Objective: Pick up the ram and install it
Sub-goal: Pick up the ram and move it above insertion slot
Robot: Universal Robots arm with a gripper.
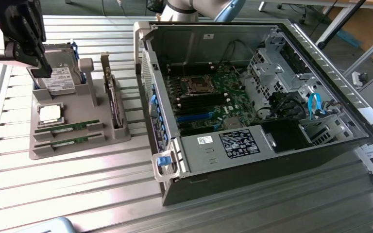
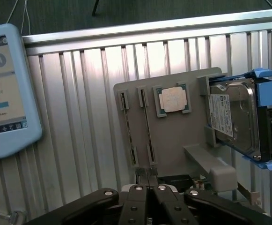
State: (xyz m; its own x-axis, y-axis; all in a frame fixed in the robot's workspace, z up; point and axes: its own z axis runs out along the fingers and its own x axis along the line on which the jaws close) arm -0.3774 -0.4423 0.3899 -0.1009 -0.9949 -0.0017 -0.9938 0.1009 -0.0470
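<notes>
Two ram sticks, one (image 1: 67, 128) behind the other (image 1: 60, 143), stand on edge in grooves of the grey holder (image 1: 76, 150) at the exterior view's left. In the wrist view the same two sticks (image 2: 128, 130) (image 2: 148, 131) run side by side. My gripper (image 1: 42, 72) hangs high above the holder's ram side, in line with the sticks, with the hard drive (image 1: 60, 73) off to the side. Its black fingers (image 2: 138, 197) are pressed together with nothing between them, and the gripper (image 2: 147, 187) is shut.
The holder also carries a square silver processor (image 1: 50, 114), an upright dark expansion card (image 1: 113, 97) and the hard drive (image 2: 236, 117). An open computer case (image 1: 316, 58) with its motherboard (image 1: 206, 97) lies to the exterior view's right. A light-blue tablet (image 2: 4, 89) rests on the ribbed table.
</notes>
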